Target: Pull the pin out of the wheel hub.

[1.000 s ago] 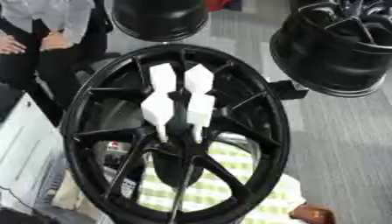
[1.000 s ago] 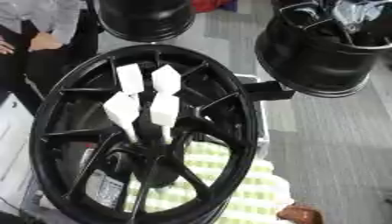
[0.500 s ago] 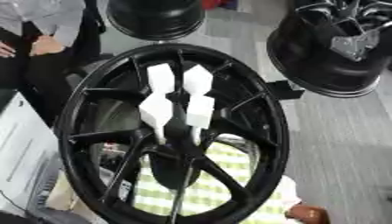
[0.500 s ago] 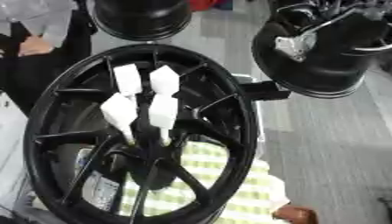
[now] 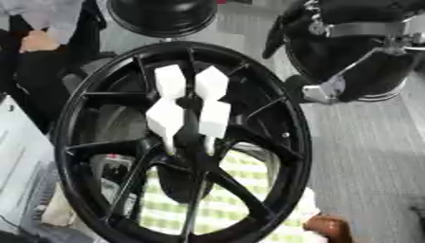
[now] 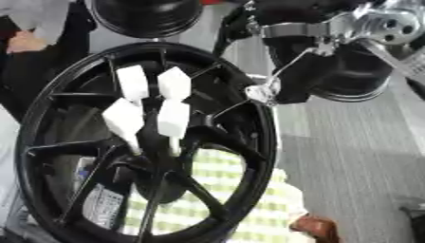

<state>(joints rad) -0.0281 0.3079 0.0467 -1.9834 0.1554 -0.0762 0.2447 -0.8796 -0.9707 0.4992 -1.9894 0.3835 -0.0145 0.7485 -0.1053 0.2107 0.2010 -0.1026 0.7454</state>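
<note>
Your large black spoked wheel hub [image 5: 179,142] lies flat and fills the middle of both views. Four white block-headed pins [image 5: 189,107] sit in a cluster just above its centre: two at 12 o'clock of the hub's middle, two lower ones whose thin stems run down into the centre.

Your right hand [image 6: 286,83] comes in from 1 o'clock, a black and silver shape near the rim at about 2 o'clock. I cannot tell how its fingers stand, and it appears to hold nothing. Your left hand does not show.

To do this step well, I judge you should bring the right hand across from the rim towards the pin nearest it, the white pin on the right [image 5: 213,117]. Close on the white head itself, not the stem, and keep clear of the neighbouring heads, which sit very close together. Pull along the line of the stem, so the pin does not bind in its hole. Watch the spokes: they may catch your hand on the way in.

Behind the spokes at 6 o'clock lies a green-and-white checked cloth [image 5: 216,209]. The floor [image 5: 365,156] at 3 o'clock is grey. More black wheels [image 5: 162,16] stand at 12 o'clock and behind your right arm.
</note>
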